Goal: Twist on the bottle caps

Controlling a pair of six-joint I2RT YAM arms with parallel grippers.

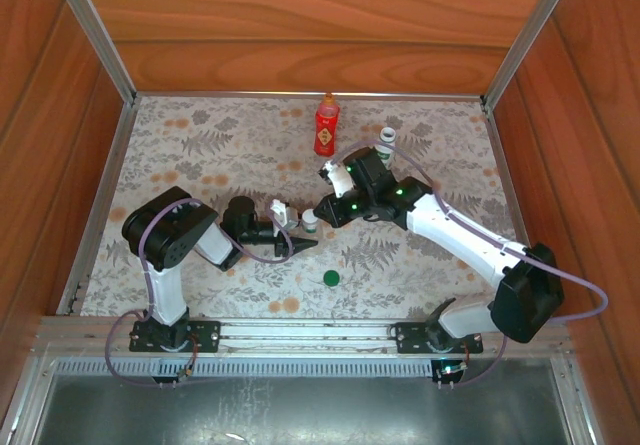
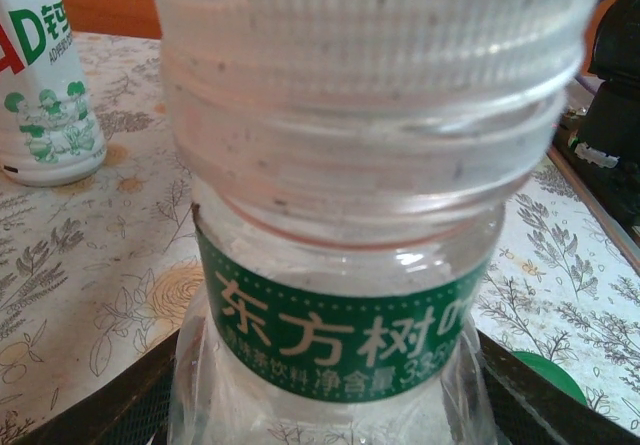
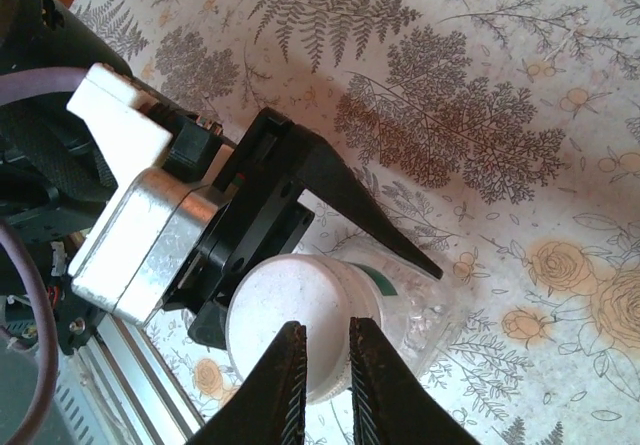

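My left gripper [image 1: 298, 235] is shut on the body of the short clear bottle [image 1: 310, 222], which stands upright at mid-table. In the left wrist view its dark fingers [image 2: 120, 405] flank the clear bottle [image 2: 340, 295], whose green band sits below a white ribbed cap [image 2: 370, 55]. My right gripper [image 3: 325, 327] hovers over that white cap [image 3: 290, 310], its jaws drawn almost together with nothing between them. The red bottle [image 1: 326, 125] stands at the back centre. The white bottle with the green label [image 1: 387, 141] stands to its right.
A loose green cap [image 1: 331, 278] lies on the floral tablecloth in front of the clear bottle; it also peeks out at the lower right [image 2: 550, 375]. Wooden walls enclose the table on three sides. The white bottle [image 2: 45, 85] stands behind and right of the held one.
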